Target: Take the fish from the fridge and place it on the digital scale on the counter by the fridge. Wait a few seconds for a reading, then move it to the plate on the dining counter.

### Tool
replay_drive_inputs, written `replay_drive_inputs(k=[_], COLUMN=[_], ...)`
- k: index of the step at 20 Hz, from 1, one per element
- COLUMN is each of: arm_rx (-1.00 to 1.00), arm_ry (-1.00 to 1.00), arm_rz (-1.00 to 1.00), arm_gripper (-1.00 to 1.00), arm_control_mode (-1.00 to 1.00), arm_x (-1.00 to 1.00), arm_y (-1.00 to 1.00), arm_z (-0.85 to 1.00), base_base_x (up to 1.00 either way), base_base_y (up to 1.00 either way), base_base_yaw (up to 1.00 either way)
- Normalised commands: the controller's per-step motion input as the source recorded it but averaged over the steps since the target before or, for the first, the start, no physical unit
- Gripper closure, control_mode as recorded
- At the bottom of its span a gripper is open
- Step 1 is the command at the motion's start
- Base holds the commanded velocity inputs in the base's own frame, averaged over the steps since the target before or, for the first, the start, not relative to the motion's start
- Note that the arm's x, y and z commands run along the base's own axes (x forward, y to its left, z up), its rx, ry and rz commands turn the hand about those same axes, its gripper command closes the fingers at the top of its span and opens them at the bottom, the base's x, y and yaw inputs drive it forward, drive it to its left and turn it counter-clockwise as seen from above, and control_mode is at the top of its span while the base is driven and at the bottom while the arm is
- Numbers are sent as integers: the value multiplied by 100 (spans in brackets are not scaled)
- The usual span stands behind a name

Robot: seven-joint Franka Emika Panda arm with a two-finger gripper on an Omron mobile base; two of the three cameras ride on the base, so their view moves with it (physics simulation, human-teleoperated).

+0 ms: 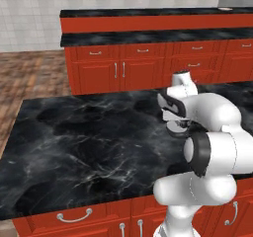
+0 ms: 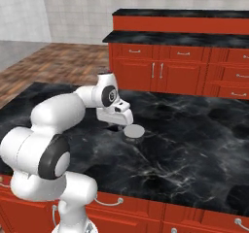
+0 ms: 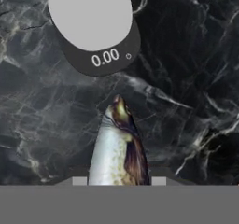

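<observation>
In the hand view the fish [image 3: 119, 143], silvery with a dark back, pokes out head first between my fingertips, with my gripper [image 3: 119, 181] shut on it. It hangs over the black marble counter [image 3: 196, 78], a short way from the digital scale [image 3: 91, 17], a grey round pan on a dark base reading 0.00. From the right base view, my gripper [image 2: 116, 124] hovers just left of the scale [image 2: 133, 130], low over the counter [image 2: 194, 130]. The left base view has the hand [image 1: 178, 128] behind the arm's own elbow. The fridge is out of view, but the plate shows on the raised black top at the far right.
Across a strip of wooden floor [image 2: 63, 62] runs a second black-topped counter with handled red doors [image 1: 121, 70], and behind it a raised black top over a plain red band [image 1: 148, 22]. The marble counter reaches wide to the left [image 1: 74, 142] and right [image 2: 214, 149].
</observation>
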Motion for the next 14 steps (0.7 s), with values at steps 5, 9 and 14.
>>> replay_drive_inputs(k=[5, 9, 14], arm_rx=[1, 0, 0], arm_ry=[1, -2, -10], arm_rz=[-5, -8, -10], arm_gripper=[100, 100, 100], arm_control_mode=[-100, -100, -100], arm_x=[91, 55, 16], arm_y=[-28, -34, -17], arm_z=[-38, -21, -34], base_base_x=[0, 0, 0], base_base_y=[0, 0, 0], base_base_yaw=[0, 0, 0])
